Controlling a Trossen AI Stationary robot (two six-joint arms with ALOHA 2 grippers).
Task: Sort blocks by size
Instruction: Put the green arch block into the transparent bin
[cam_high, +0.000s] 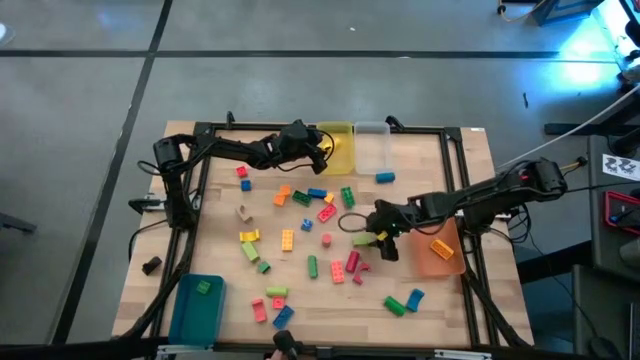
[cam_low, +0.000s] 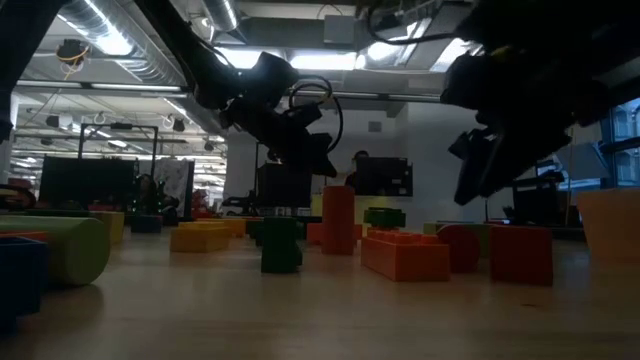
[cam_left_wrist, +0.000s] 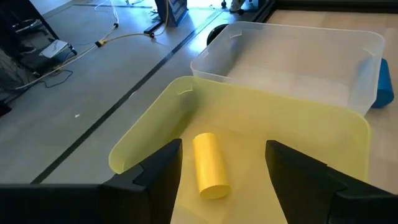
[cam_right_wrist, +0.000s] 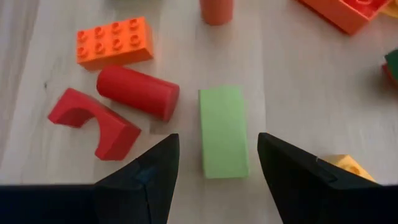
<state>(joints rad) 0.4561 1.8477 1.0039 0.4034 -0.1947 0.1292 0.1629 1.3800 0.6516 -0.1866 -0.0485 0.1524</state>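
Right wrist view, right gripper (cam_right_wrist: 214, 165): part open above one light green block (cam_right_wrist: 223, 131)
Beside it: one red cylinder (cam_right_wrist: 137, 91), one red arch (cam_right_wrist: 93, 122)
Left gripper (cam_left_wrist: 222, 171): part open, over yellow bin (cam_left_wrist: 155, 127) holding one yellow cylinder (cam_left_wrist: 209, 164)

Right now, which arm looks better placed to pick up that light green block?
The right one, probably. Its tool hangs open straight over the light green block, while the left tool is off over the yellow bin.
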